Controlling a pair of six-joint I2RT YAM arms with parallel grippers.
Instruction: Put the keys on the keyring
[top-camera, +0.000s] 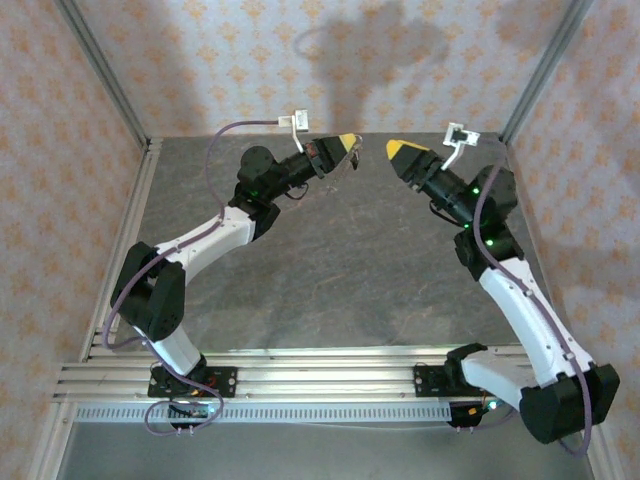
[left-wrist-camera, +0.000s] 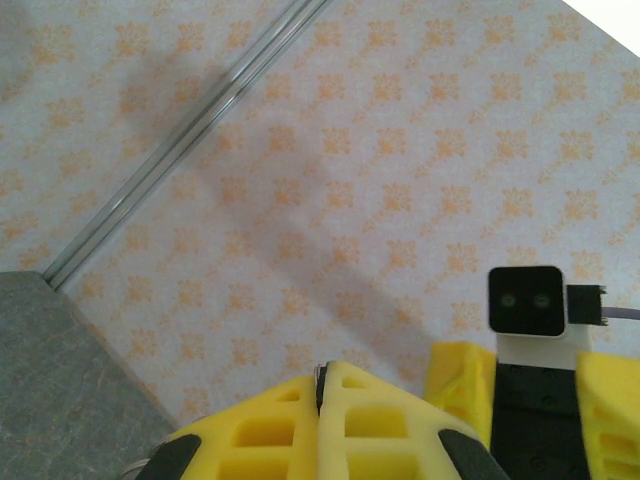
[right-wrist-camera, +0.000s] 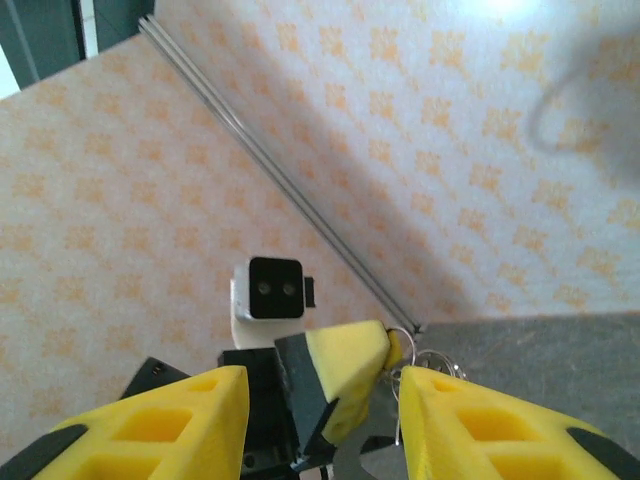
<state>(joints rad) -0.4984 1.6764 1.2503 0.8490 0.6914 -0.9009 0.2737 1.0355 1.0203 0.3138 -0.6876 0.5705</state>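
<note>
- Arms rise from the near edge of the grey table (top-camera: 330, 290), both tips lifted well above it and facing each other before the patterned back wall (top-camera: 300, 70).
- Left gripper (top-camera: 349, 141) is pressed fully closed, its yellow fingers (left-wrist-camera: 360, 425) flat against each other, with a sliver of metal nipped at the very tip.
- Keyring (right-wrist-camera: 428, 362), thin pale wire loops, hangs at that closed tip, up in the air.
- Right gripper (top-camera: 393, 150) stands just apart from it, fingers (right-wrist-camera: 450, 425) spread part-way, gripping nothing.
</note>
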